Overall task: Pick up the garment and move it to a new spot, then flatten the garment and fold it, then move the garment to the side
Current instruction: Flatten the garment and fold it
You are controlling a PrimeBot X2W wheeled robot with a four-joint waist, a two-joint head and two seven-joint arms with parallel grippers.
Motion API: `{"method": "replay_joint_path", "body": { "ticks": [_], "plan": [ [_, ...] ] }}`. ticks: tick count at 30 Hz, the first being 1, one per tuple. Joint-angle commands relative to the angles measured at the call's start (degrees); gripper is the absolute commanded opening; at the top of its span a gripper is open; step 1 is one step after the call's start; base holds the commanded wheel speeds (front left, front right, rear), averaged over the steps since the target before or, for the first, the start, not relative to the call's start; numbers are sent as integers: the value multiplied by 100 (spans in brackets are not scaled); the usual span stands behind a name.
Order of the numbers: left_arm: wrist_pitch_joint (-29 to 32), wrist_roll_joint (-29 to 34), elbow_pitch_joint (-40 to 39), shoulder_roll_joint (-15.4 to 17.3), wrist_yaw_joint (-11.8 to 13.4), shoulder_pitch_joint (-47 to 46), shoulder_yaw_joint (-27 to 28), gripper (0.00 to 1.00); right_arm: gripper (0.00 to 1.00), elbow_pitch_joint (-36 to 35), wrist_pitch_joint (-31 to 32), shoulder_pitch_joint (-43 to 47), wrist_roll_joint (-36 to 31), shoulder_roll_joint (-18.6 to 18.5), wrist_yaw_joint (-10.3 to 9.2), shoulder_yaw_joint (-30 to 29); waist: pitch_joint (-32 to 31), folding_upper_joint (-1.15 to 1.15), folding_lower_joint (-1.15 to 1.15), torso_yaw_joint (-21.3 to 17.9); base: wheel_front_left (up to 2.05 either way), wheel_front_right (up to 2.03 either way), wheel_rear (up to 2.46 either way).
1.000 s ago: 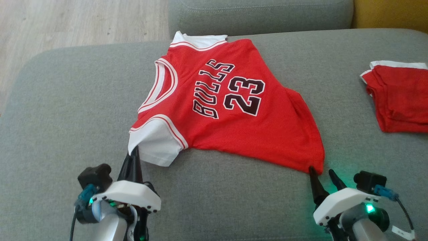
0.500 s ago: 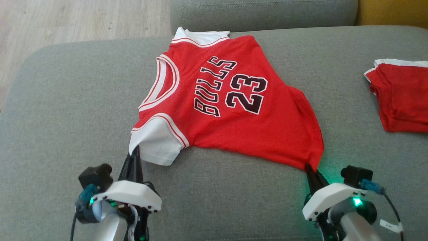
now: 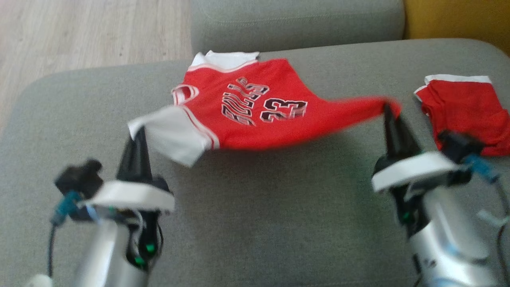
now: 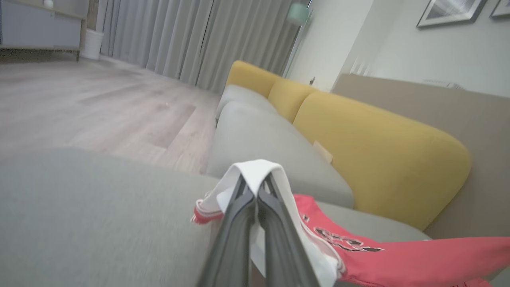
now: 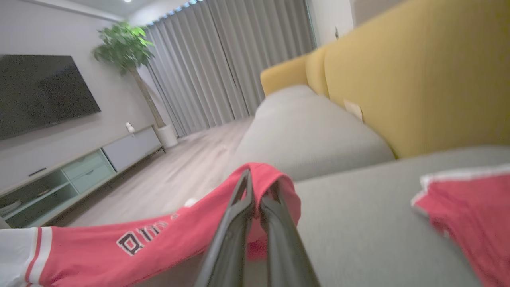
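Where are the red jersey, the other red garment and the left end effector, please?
red jersey (image 3: 275, 131), head view, red chest fabric below the number.
other red garment (image 3: 466, 105), head view, middle of its red cloth.
left end effector (image 3: 138, 133), head view, between its fingertips at the white sleeve.

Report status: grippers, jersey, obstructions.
Both shut: left gripper on white sleeve of jersey, right gripper on its red hem corner. Near edge raised off sofa cushion. Nearby: second red garment, right of right gripper, apart.
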Motion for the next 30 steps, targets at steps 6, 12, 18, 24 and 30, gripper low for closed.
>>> {"method": "replay_joint_path", "body": {
  "ticks": [6,12,18,24,30],
  "plan": [
    [28,64,-871,409,-157,-1344,422,0,0,-1615,499,-759,-235,-475,-5,20,-218,0,0,-50,0,0,0],
    [334,-14,-1510,611,-137,-2100,585,0,0,-2486,1005,-1107,-356,-768,-5,-32,-364,0,0,-90,0,0,0],
    [1016,-180,-2344,775,11,-2366,681,0,0,-3438,1760,-1043,-458,-695,-5,-288,-452,0,0,-140,0,0,0],
    [1753,-216,-2739,1010,133,-2392,641,0,0,-4049,2590,-750,-634,-489,-5,-500,-227,0,0,-94,0,0,0],
    [2028,-204,-2089,1269,-68,-3187,573,0,0,-3530,2963,-1436,-535,-402,-5,-548,606,0,0,-41,0,0,0]
  ]
}}
